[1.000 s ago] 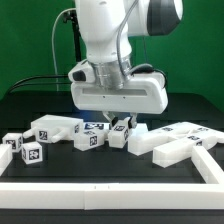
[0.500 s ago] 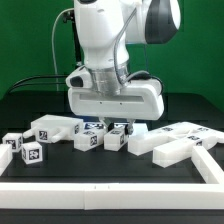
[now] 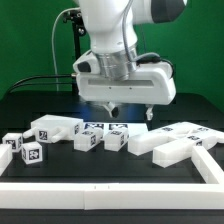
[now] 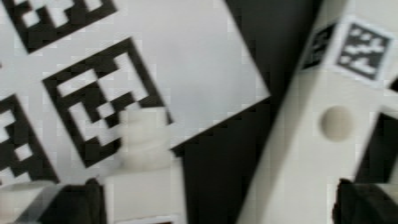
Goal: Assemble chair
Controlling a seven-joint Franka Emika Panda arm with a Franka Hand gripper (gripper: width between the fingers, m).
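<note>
The chair is in loose white tagged pieces on the black table. Two small blocks [image 3: 12, 143] [image 3: 32, 153] lie at the exterior view's left, with a chunky piece [image 3: 52, 128] behind them. Two more blocks [image 3: 90, 139] [image 3: 117, 137] sit in the middle, and long pieces [image 3: 165, 138] [image 3: 188, 150] lie to the right. My gripper [image 3: 128, 110] hangs open just above the middle blocks, touching nothing. In the wrist view my gripper [image 4: 222, 205] holds nothing; just below it a white piece [image 4: 329, 120] with a round hole and a tag lies beside the tagged sheet.
A white border rail [image 3: 110, 190] runs along the front and up the right side [image 3: 212, 165]. The marker board [image 4: 107, 90] with its large tags lies flat under the gripper. Green backdrop behind, cables at the back left.
The gripper, low among the middle blocks a second ago, has opened wide and risen clear of them. The middle block [it was at] stays on the table.
</note>
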